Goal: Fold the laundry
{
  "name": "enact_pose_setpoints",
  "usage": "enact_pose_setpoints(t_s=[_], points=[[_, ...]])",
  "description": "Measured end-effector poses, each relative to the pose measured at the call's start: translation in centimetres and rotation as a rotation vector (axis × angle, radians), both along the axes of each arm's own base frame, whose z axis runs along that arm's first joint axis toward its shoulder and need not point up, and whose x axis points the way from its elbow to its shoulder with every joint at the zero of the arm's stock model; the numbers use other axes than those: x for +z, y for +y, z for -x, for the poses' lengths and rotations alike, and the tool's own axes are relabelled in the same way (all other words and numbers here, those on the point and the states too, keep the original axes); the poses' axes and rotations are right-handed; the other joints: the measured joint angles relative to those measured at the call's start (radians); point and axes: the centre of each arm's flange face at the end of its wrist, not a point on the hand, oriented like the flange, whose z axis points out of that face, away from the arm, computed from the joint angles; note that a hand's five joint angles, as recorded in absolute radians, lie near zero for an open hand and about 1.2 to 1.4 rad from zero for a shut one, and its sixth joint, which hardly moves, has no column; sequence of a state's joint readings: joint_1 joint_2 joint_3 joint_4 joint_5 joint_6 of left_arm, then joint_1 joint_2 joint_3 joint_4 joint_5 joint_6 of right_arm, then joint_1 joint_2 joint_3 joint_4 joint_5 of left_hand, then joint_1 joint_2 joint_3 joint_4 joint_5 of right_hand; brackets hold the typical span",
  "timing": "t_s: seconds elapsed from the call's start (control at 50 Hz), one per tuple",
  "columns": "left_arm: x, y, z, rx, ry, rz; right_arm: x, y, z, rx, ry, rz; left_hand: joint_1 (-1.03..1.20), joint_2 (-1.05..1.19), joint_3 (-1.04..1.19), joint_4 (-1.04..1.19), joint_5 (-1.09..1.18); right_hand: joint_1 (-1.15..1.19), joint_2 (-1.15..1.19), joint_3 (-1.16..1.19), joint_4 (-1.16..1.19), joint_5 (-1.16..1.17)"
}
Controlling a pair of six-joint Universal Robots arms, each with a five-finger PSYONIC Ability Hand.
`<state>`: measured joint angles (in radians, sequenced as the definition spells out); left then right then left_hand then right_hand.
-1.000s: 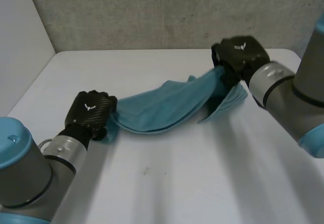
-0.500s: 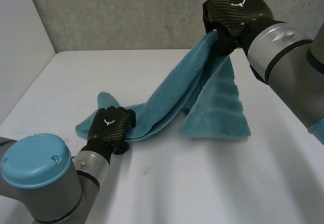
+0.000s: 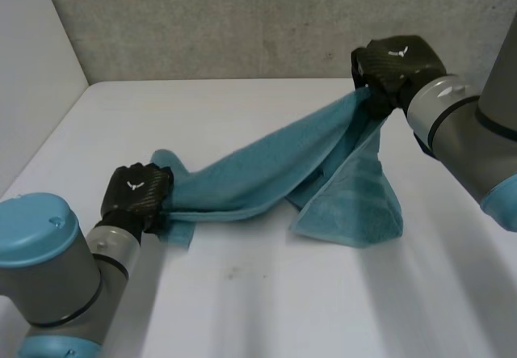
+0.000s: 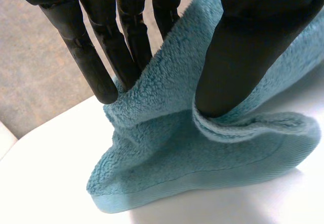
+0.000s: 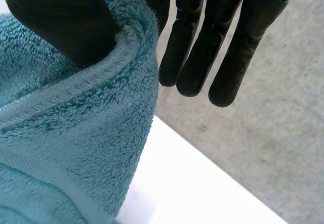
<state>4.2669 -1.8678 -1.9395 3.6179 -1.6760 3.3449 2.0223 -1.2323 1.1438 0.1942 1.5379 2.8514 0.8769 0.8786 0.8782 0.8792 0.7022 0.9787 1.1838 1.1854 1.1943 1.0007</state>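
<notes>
Towel (image 3: 258, 168) was pinched at its ends by left hand (image 3: 137, 195) and right hand (image 3: 396, 63), and was best lowered taut and level

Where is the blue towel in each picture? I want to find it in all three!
Head view: the towel stretches over the white table from the left hand, low at one end, to the right hand, raised at the other.
Left wrist view: the towel is pinched between the left hand thumb and fingers, its end lying on the white table.
Right wrist view: the towel hangs from under the right hand thumb.
Shared landmark: the white table.
</notes>
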Motion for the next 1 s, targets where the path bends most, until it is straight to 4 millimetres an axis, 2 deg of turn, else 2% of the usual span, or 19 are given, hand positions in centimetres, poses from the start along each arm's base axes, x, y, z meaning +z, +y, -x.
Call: enact_pose_setpoints(t_s=[0.22,0.32,0.34,0.44,0.54,0.58,0.62,0.68,0.7,0.78,0.84,0.86,0.9,0.92,1.0], points=[[2.1,3.7,0.8,-0.073,0.012,0.023,-2.5,-0.1,-0.1,0.003,0.024,-0.055,-0.022,-0.021,-0.021,-0.020,-0.017,0.000,0.000,0.000,0.000,0.000],[3.5,5.3,1.1,-0.107,0.031,0.048,-2.9,-0.2,-0.2,0.002,0.014,-0.066,-0.043,-0.045,-0.045,-0.047,-0.042,0.000,0.000,0.000,0.000,0.000],[4.2,6.1,1.3,-0.131,0.042,0.062,-2.9,-0.2,-0.2,0.001,0.002,-0.070,-0.076,-0.076,-0.074,-0.076,-0.073,0.000,0.000,0.000,0.000,0.000],[5.2,8.1,2.1,-0.192,0.061,0.080,-2.7,-0.2,-0.3,0.002,-0.020,-0.073,-0.070,-0.071,-0.072,-0.072,-0.071,0.000,0.000,0.000,0.000,0.000],[5.4,10.3,3.0,-0.266,0.067,0.057,-2.1,0.0,-0.4,0.006,-0.036,-0.059,-0.008,-0.010,-0.010,-0.011,-0.011,0.000,0.000,0.000,0.000,0.000],[5.0,11.3,3.4,-0.300,0.065,0.021,-1.2,0.3,-0.3,0.009,-0.047,-0.038,0.002,-0.001,-0.001,-0.001,-0.001,0.000,0.000,0.000,0.000,0.000],[4.8,11.5,3.5,-0.307,0.064,0.011,-1.0,0.3,-0.3,0.009,-0.049,-0.032,0.003,0.001,0.002,-0.001,0.000,0.000,0.000,0.000,0.000,0.000],[2.9,12.4,4.2,-0.336,0.039,-0.069,0.2,0.9,-0.2,0.015,-0.063,-0.002,-0.021,-0.021,-0.021,-0.021,-0.017,0.000,0.000,0.000,0.000,0.000],[2.9,12.4,4.2,-0.336,0.039,-0.069,0.2,0.9,-0.2,0.015,-0.063,-0.002,-0.021,-0.021,-0.021,-0.021,-0.017,0.000,0.000,0.000,0.000,0.000],[0.8,12.1,4.8,-0.327,0.002,-0.131,0.6,1.3,-0.2,0.020,-0.065,0.005,-0.101,-0.101,-0.100,-0.103,-0.099,0.000,0.000,0.000,0.000,0.000],[0.2,11.6,4.9,-0.314,-0.007,-0.140,0.6,1.5,-0.2,0.021,-0.064,0.003,-0.117,-0.120,-0.119,-0.122,-0.116,0.000,0.000,0.000,0.000,0.000],[-0.5,10.9,5.0,-0.290,-0.019,-0.149,0.5,1.6,-0.1,0.021,-0.061,-0.003,-0.179,-0.180,-0.179,-0.182,-0.178,0.000,0.000,0.000,0.000,0.000],[-0.7,10.6,5.1,-0.282,-0.020,-0.150,0.4,1.6,-0.1,0.021,-0.060,-0.005,-0.179,-0.180,-0.179,-0.182,-0.178,0.000,0.000,0.000,0.000,0.000],[-1.2,9.4,5.1,-0.250,-0.020,-0.145,0.2,1.7,-0.1,0.022,-0.057,-0.011,-0.217,-0.219,-0.218,-0.221,-0.219,0.000,0.000,0.000,0.000,0.000],[-1.4,7.3,5.1,-0.199,-0.002,-0.117,-0.2,1.8,-0.1,0.023,-0.051,-0.023,-0.242,-0.248,-0.246,-0.248,-0.247,0.000,0.000,0.000,0.000,0.000]])
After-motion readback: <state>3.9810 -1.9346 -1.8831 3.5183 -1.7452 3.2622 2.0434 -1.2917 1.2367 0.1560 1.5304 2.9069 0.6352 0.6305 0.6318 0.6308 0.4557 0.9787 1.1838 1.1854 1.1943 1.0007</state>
